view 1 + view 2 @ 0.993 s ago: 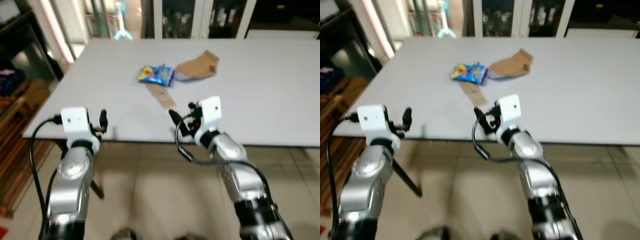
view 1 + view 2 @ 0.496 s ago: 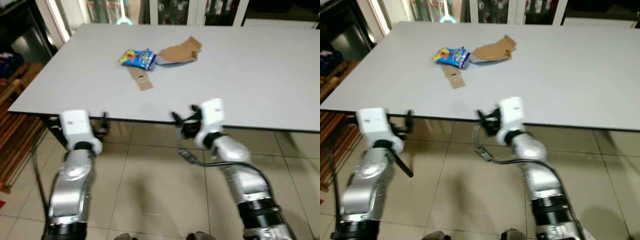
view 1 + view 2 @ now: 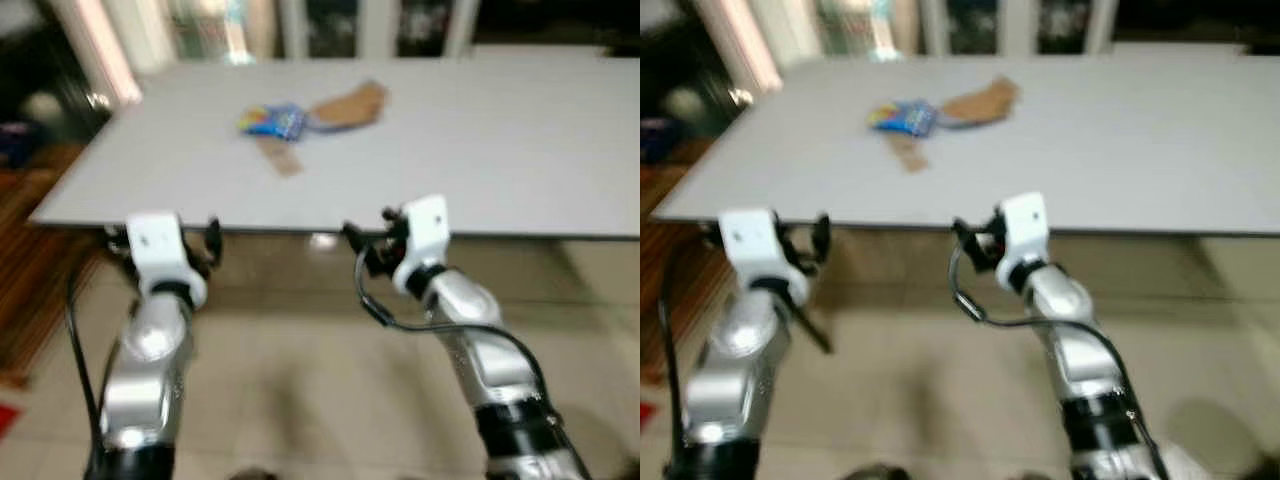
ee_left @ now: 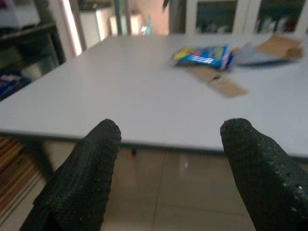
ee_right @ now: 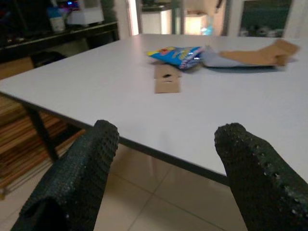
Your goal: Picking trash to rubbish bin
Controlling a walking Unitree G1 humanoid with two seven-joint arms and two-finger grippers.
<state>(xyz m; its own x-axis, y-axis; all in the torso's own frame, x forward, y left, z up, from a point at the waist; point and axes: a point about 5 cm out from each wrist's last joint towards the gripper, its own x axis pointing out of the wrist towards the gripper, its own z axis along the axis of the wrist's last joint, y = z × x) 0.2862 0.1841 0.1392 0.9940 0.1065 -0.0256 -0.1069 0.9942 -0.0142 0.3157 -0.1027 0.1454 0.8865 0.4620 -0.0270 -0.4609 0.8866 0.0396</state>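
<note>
One grey table (image 3: 480,140) — tiled floor (image 3: 300,380) beneath

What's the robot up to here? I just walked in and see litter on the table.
The robot stands short of the grey table, both arms raised in front of it. The left tool and the right tool are open and hold nothing, both level with the near edge. The trash lies untouched farther back on the table: a blue snack wrapper, a brown paper bag beside it, and a small cardboard strip just in front of the wrapper. Nothing has been picked up yet.
</note>
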